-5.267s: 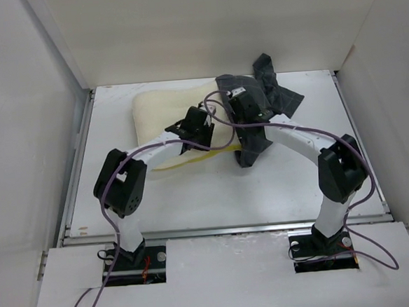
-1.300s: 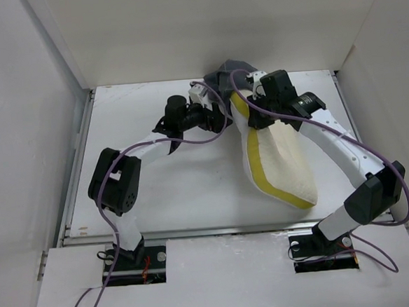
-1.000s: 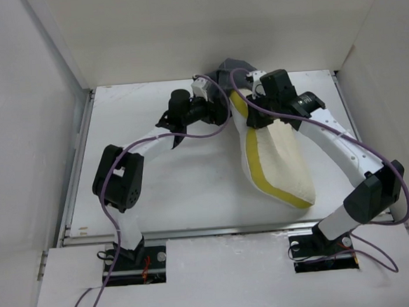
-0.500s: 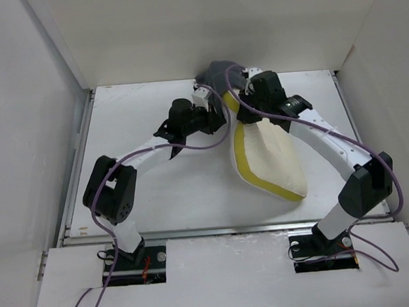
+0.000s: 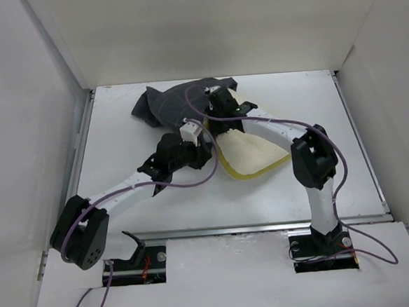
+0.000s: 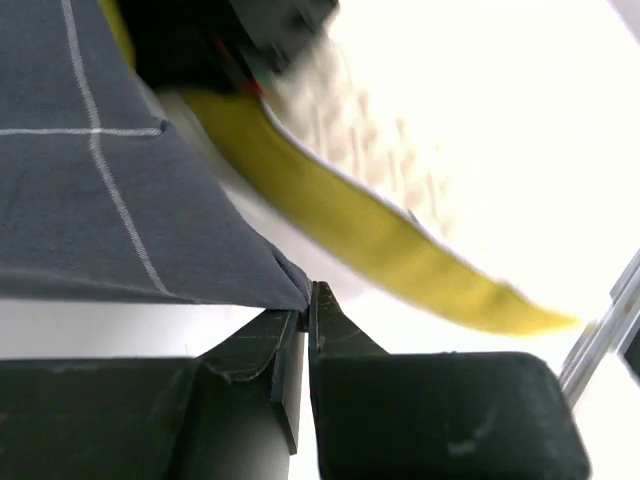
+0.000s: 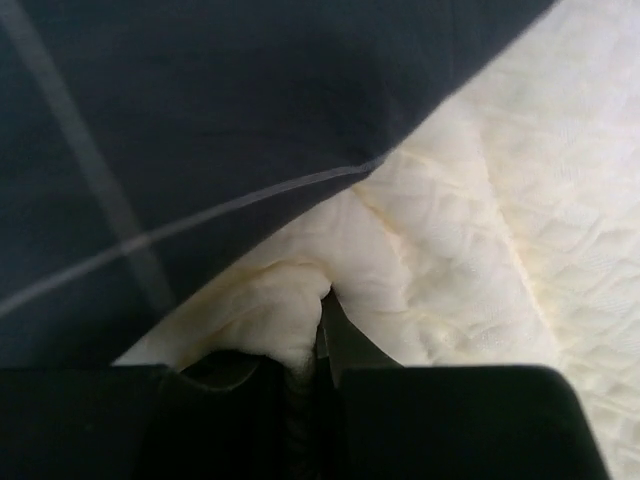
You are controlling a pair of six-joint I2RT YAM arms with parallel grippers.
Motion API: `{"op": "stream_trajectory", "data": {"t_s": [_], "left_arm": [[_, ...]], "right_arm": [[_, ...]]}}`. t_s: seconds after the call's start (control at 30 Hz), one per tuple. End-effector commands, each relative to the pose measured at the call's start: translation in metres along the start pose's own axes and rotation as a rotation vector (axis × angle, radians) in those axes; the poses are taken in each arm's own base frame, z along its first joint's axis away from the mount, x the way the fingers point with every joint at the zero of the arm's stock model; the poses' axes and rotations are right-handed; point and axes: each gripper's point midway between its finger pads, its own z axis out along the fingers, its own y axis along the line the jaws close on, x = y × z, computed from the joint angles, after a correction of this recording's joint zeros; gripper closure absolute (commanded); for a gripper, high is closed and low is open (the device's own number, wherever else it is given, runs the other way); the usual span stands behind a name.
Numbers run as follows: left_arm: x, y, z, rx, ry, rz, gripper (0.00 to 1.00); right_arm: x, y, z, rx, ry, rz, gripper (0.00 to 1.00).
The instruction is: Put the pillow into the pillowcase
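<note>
The dark grey checked pillowcase (image 5: 167,103) lies at the back middle of the table, at the left end of the cream-yellow pillow (image 5: 250,157). Much of the pillow with its yellow edge band shows. My left gripper (image 5: 202,141) is shut on the pillowcase's edge; in the left wrist view the fabric hem (image 6: 150,230) is pinched at the jaw tips (image 6: 305,300), with the pillow's yellow band (image 6: 400,260) beside it. My right gripper (image 5: 219,114) is shut on a fold of the pillow (image 7: 300,310), with the pillowcase (image 7: 200,120) hanging over it.
White walls enclose the table (image 5: 159,206) on the left, back and right. A metal rail (image 5: 224,229) runs along the near edge. Purple cables loop from both arms.
The pillowcase has been pulled forward and left over the pillow, covering at most its left end. Both grippers moved toward the table's middle; the left arm drew back toward me.
</note>
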Motion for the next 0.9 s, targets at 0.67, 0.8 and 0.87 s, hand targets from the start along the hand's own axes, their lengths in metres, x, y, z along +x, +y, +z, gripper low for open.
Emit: {"op": "stream_trajectory", "data": {"t_s": [0.67, 0.8, 0.87], "left_arm": [[-0.084, -0.003, -0.087, -0.321, -0.15, -0.025, 0.0], [-0.108, 0.04, -0.064, -0.489, -0.102, -0.011, 0.0], [-0.113, 0.064, -0.054, -0.581, -0.057, 0.022, 0.0]], "right_arm": [[-0.03, -0.018, -0.099, -0.181, -0.308, 0.093, 0.1], [-0.033, -0.054, -0.092, -0.1, -0.285, 0.067, 0.08], [-0.04, -0.067, -0.084, -0.081, -0.281, 0.06, 0.08]]}}
